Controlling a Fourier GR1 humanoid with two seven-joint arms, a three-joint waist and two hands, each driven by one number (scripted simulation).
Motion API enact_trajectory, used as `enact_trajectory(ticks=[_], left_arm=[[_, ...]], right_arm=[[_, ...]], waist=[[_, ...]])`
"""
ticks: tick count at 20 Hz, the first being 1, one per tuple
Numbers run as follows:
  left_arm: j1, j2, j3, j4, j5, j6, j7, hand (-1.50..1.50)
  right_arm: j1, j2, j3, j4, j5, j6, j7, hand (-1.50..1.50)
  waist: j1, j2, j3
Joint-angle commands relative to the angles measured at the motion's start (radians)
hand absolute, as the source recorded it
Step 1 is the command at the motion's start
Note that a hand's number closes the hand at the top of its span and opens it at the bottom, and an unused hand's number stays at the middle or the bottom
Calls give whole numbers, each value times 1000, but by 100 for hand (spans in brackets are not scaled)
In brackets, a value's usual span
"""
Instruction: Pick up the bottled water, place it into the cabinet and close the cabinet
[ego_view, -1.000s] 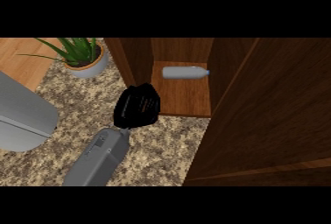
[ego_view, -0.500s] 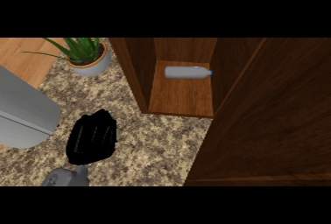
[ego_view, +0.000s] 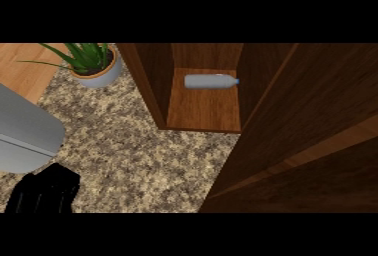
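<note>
The bottled water (ego_view: 210, 81) is a clear bottle with a blue cap. It lies on its side at the back of the wooden shelf (ego_view: 203, 112) inside the cabinet, cap pointing right. The cabinet door (ego_view: 310, 150) stands wide open and fills the right side of the view. My left hand (ego_view: 44, 192) shows low at the lower left over the speckled counter. It is far from the bottle, its fingers are relaxed and it holds nothing. My right hand does not show.
A potted green plant (ego_view: 92, 67) stands left of the cabinet at the back. A large grey rounded body (ego_view: 22, 132) fills the left edge. The cabinet's left wall (ego_view: 148, 85) rises between the plant and the shelf.
My left hand has drawn back from the cabinet's opening, down and to the left, to the view's lower edge. The bottle stays lying on the shelf.
</note>
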Motion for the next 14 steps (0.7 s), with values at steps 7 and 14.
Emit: enact_trajectory(ticks=[7, 14], left_arm=[[272, 86, 135, -221, 108, -85, 5, 150], [317, 77, 218, -137, 116, -206, -46, 150]], right_arm=[[-397, 328, -235, 290, -46, 8, 198, 150], [-520, 332, -442, 567, -198, 125, 41, 150]], waist=[[-21, 12, 2], [-30, 15, 3]])
